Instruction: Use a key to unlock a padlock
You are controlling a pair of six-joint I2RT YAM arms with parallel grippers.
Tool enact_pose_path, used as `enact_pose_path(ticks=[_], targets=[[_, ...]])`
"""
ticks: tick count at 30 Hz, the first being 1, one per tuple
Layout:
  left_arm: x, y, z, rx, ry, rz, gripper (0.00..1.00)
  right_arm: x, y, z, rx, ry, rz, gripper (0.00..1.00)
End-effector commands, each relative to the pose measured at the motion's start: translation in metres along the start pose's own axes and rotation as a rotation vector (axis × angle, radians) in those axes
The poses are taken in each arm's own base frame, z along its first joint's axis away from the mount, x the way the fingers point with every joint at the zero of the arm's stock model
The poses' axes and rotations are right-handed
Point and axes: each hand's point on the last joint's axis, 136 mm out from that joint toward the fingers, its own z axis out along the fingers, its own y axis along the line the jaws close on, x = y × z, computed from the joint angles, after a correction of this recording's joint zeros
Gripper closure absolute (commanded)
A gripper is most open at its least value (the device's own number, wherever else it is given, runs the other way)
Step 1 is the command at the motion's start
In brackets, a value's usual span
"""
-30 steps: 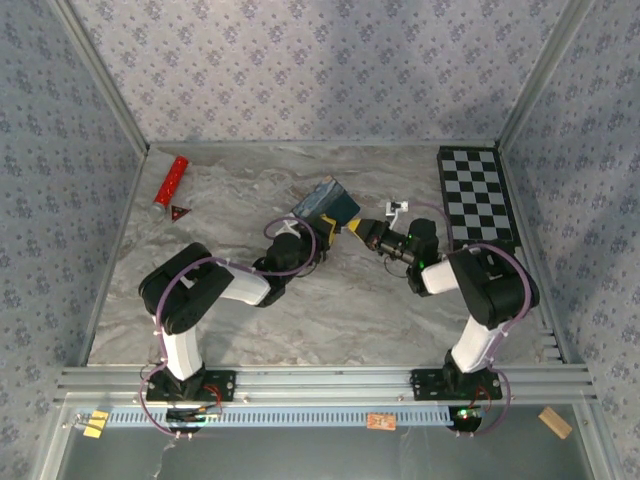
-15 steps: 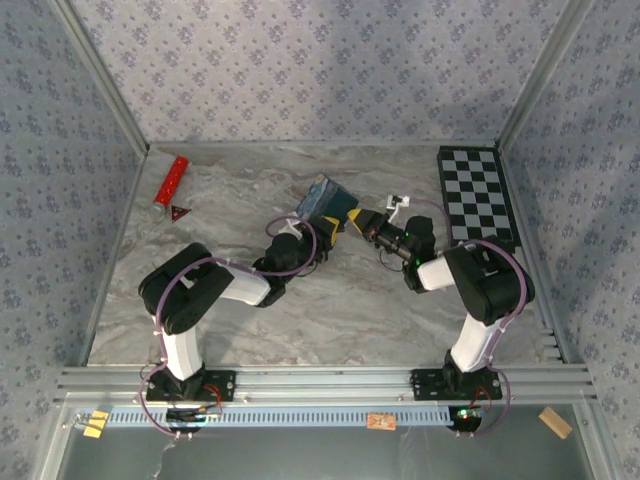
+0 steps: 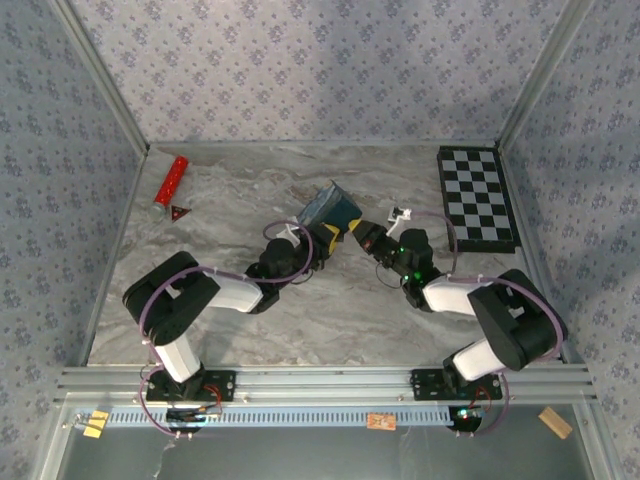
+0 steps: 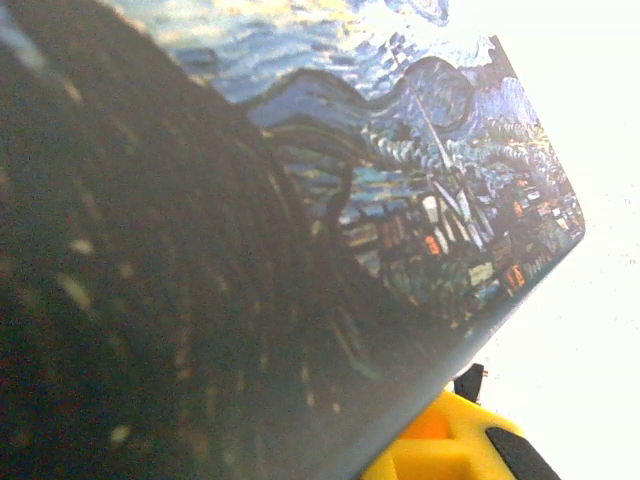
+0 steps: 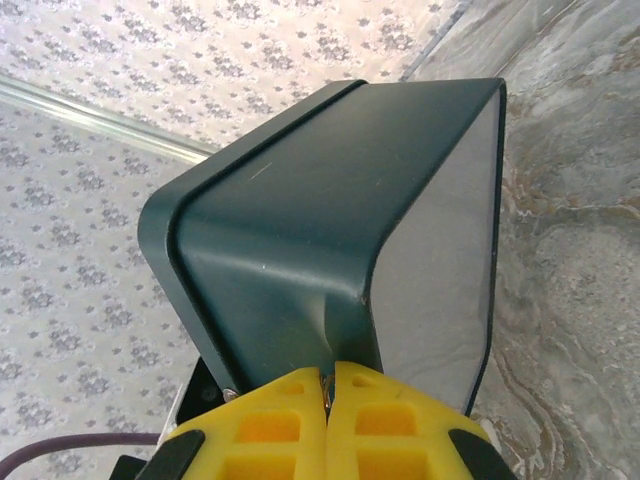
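A blue painted tin (image 3: 328,205) is held tilted above the middle of the table. My left gripper (image 3: 327,234) is shut on its near edge. In the left wrist view the painted face (image 4: 400,200) lies right over the jaws, with one yellow finger (image 4: 450,445) under its edge. My right gripper (image 3: 360,236) comes in from the right. Its tips (image 5: 328,385) are shut against the tin's dark green side (image 5: 300,220). A thin brassy sliver, the key (image 5: 325,390), is pinched between them. The padlock is hidden.
A red cylinder (image 3: 170,182) and a small dark-red triangle (image 3: 180,211) lie at the far left. A chequered board (image 3: 476,197) lies along the right wall. Bare marble table (image 3: 340,320) stretches between the arms and the near rail.
The right arm has dropped lower and its elbow has swung out to the right, with its tips staying at the tin. The tin is about where it was. The left arm's elbow has moved left.
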Motion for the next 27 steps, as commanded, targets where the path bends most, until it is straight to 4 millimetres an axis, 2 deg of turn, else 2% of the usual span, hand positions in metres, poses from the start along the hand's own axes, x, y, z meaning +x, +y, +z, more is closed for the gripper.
enact_pose_path(ticks=[1, 6, 11, 27], targets=[[0.072, -0.080, -0.009, 0.261, 0.267, 0.071, 1.00, 0.073, 0.020, -0.007, -0.069, 0.237, 0.027, 1.00], [0.069, -0.085, -0.008, 0.290, 0.248, 0.061, 1.00, 0.083, 0.023, -0.008, -0.059, 0.194, 0.054, 1.00], [0.066, -0.082, -0.008, 0.280, 0.229, 0.066, 1.00, 0.090, 0.023, -0.008, -0.051, 0.179, 0.062, 1.00], [0.047, -0.080, -0.008, 0.294, 0.131, 0.056, 1.00, 0.108, 0.011, -0.016, 0.025, 0.125, 0.173, 1.00]])
